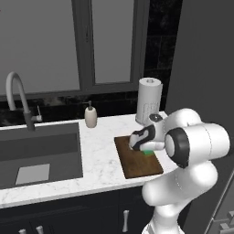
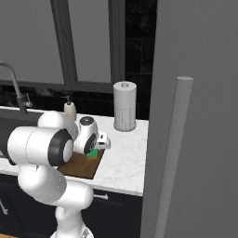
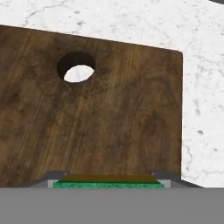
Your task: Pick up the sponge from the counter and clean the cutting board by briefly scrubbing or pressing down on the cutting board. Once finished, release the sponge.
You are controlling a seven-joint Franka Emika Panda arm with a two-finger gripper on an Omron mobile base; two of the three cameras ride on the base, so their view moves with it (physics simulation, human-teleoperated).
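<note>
The dark brown cutting board (image 1: pixel 137 165) (image 2: pixel 82 169) (image 3: pixel 109 109) lies on the white marbled counter (image 1: pixel 100 155) (image 2: pixel 125 155) (image 3: pixel 203 109), right of the sink. Its small hole (image 3: pixel 78 72) shows in the hand view. My gripper (image 1: pixel 147 149) (image 2: pixel 95 150) (image 3: pixel 109 183) hangs low over the board's far part, shut on the sponge (image 1: pixel 149 152) (image 2: pixel 93 153) (image 3: pixel 109 181). The sponge's green and yellow layers sit between the fingertips (image 3: pixel 56 176). I cannot tell whether the sponge touches the wood. My arm hides part of the board in the right base view.
A dark sink basin (image 1: pixel 41 146) with a pale grey sheet (image 1: pixel 33 173) and a curved faucet (image 1: pixel 18 98) lies to the left. A soap bottle (image 1: pixel 91 115) (image 2: pixel 69 109) and a paper towel roll (image 1: pixel 149 100) (image 2: pixel 124 106) stand at the back. A tall grey panel (image 2: pixel 200 116) bounds the right.
</note>
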